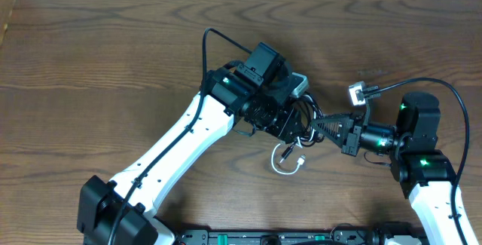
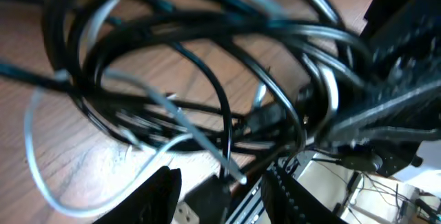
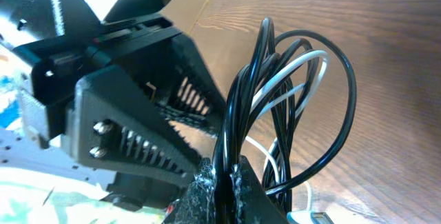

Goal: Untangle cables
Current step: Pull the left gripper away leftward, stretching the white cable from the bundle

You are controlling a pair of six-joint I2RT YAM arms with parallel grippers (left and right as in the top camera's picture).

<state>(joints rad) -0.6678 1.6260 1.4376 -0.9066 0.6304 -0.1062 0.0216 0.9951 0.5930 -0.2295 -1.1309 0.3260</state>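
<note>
Cables: small tangled bundle of thin cords, a bit right of the desk's centre and slightly toward the near edge, where the arm bases sit. Blk cord makes several overlapping loops; wht cord threads thru them. In the overhead view one loop of the wht cord trails out of the bundle toward the near edge and hangs above the wood, w/ small plug ends inside and just beside it. The rest of the bundle is off the wood too.

R gripper: jaws closed tight on the cables. A bunch of blk strands is pinched btwn the pads, w/ the loops fanning up and away from the tips. It meets the bundle from the desk's right side, fingers pointing left.

L gripper: over the bundle's left part, opposite the R gripper, bundle btwn the two. Its fingers stand part-way apart. Something dark, cord or plug, sits in the gap, and blurred strands cross close in front. Whether anything is actually clamped: can't tell.

L arm, white links, runs from the near-left corner diagonally up to the desk's middle. R arm comes up from the near-right corner. Thick blk wire arcs over the R arm to the small wrist cam, which sits just right of the bundle toward the far edge.
</note>
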